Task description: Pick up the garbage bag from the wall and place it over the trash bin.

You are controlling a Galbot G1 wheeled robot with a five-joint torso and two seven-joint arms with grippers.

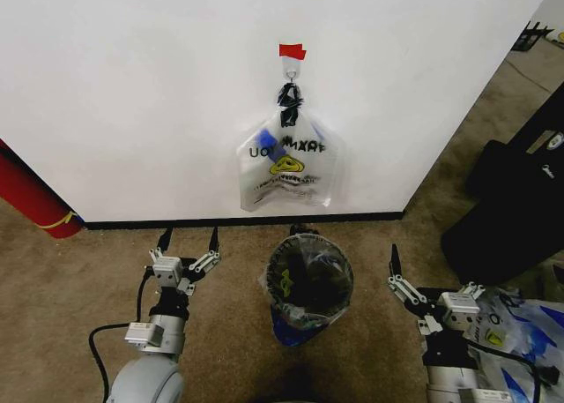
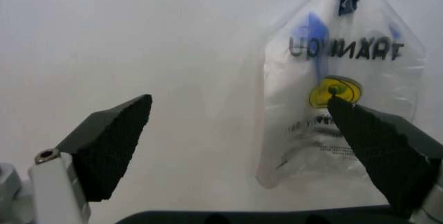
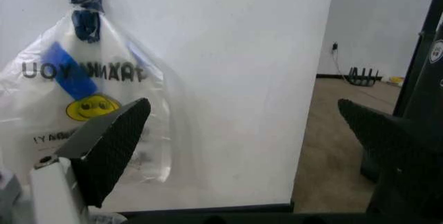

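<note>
The garbage bag [image 1: 289, 169], clear plastic with a yellow smiley face and black lettering, hangs by its knotted handles from a small hook [image 1: 291, 68] on the white wall [image 1: 132, 94], under a red tape strip [image 1: 292, 51]. Directly below it on the carpet stands the trash bin [image 1: 310, 279], with clear plastic showing around its rim. My left gripper [image 1: 189, 240] is open, low and left of the bin, facing the wall. My right gripper [image 1: 436, 271] is open to the bin's right. The left wrist view shows the bag [image 2: 346, 63] beyond my open left gripper [image 2: 239, 102]. The right wrist view shows the bag [image 3: 83, 79] past my open right gripper [image 3: 242, 105].
A large red cylinder [image 1: 31, 200] leans at the wall's left end. A bulky black object [image 1: 511, 200] stands to the right, past the wall's corner. More clear printed bags [image 1: 520, 332] lie beside my right arm. A black baseboard [image 1: 176, 222] runs along the wall's foot.
</note>
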